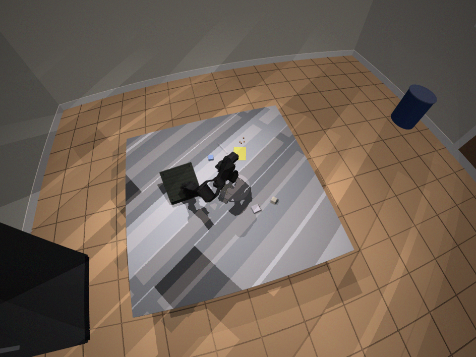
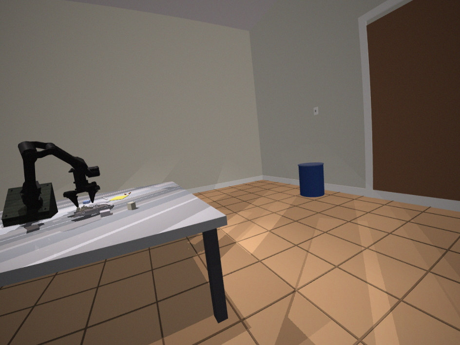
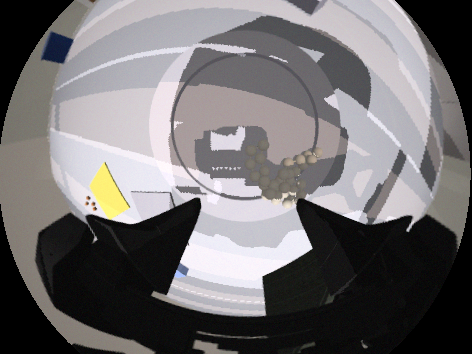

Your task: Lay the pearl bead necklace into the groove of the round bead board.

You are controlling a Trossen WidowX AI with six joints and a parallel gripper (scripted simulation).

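Observe a wide-open claw (image 1: 227, 179) (image 2: 85, 204) (image 3: 250, 204) above the board (image 1: 249, 183) (image 2: 106, 205) (image 3: 161, 115). Find the necklace (image 1: 226, 196) (image 2: 83, 208) (image 3: 280, 180) bunched on the board, partly inside the groove's circle and partly across its line. Note grey stripes and shadows over the table (image 1: 269, 245) (image 2: 148, 222) (image 3: 100, 115). Note orange floor tiles (image 1: 346, 153) (image 2: 334, 259), a blue bin (image 1: 409, 111) (image 2: 311, 181) (image 3: 56, 47) near the wall (image 1: 419, 38) (image 2: 304, 67), and a brown door (image 2: 416, 104).

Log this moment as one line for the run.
jaws: open | necklace: bunched, mostly inside groove ring | bead board: on table | laying: unfinished
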